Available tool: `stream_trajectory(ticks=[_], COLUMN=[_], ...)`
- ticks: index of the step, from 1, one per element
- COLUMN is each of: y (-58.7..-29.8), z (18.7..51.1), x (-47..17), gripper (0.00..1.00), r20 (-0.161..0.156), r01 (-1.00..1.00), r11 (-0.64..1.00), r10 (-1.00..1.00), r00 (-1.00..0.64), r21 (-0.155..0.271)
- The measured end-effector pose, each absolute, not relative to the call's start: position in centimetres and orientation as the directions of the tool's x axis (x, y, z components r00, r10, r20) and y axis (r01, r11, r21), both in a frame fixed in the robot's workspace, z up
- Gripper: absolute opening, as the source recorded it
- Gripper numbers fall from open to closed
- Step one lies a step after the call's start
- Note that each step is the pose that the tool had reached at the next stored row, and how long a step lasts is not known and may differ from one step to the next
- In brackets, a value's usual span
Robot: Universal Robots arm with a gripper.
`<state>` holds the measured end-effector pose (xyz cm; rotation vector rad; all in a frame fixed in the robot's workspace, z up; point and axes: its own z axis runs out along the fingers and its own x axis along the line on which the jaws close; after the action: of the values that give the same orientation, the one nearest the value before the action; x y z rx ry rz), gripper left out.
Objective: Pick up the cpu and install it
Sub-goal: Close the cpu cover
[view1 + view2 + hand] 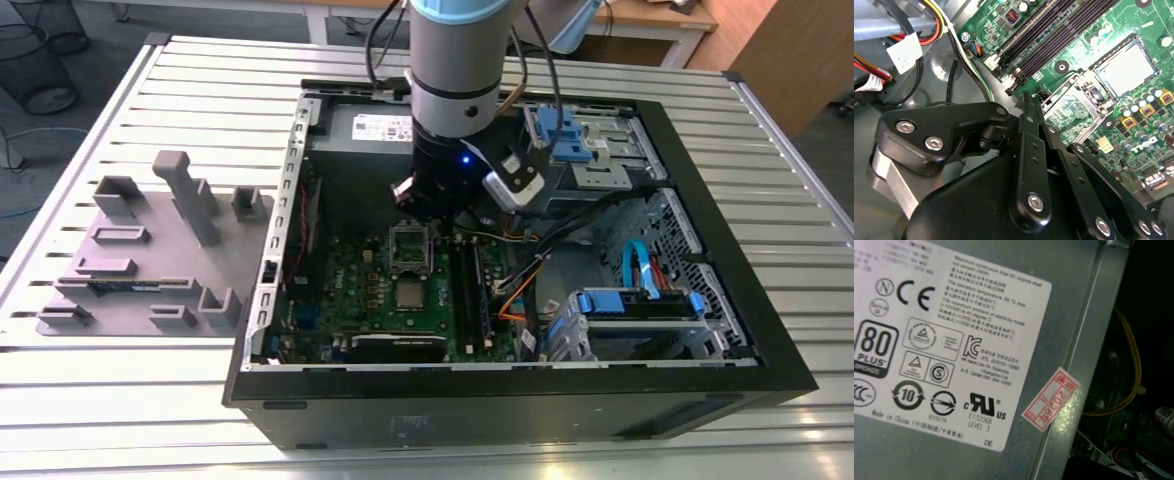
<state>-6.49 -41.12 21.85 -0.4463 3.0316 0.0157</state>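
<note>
Nearest me, the black wall of the open computer case [534,400] rises from the slatted metal worktop [134,400]. A grey holder block [160,255] stands beside the case on the exterior view's left. Inside, past a blue drive caddy [634,305], the green motherboard [360,290] lies flat. The cpu [411,293] rests on it silver side up, in a square seat. Just beyond the cpu sits the hinged metal socket frame [410,245]. The long black memory slots [467,290] run alongside both, on the exterior view's right.

The gripper [427,210] hangs over the far end of that frame, clear of the cpu, under the pale blue and grey arm [461,60]. The jaws are pressed together.

The second wrist view looks past the gripper's black links, so the cpu's bright top [1126,67] and the frame [1071,107] show much closer, with bundled coloured wires [936,20] to one side. The first wrist view faces the grey power supply [380,128] at the case's far end. It shows a white label [954,340], a red sticker [1051,399] and a yellow wire [1134,370] beside the box.
</note>
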Motion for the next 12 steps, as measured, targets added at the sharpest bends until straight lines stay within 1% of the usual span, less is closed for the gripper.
stream_trajectory(ticks=[6,12], y=[-41.11,-40.93], z=[21.62,21.48], x=[-6.47,-6.40], gripper=[0.11,0.11], r20=[-0.078,-0.078], r01=[-0.361,-0.365], r11=[0.933,0.931], r10=[-0.360,-0.364], r00=[-0.930,-0.928], r21=[-0.001,-0.001])
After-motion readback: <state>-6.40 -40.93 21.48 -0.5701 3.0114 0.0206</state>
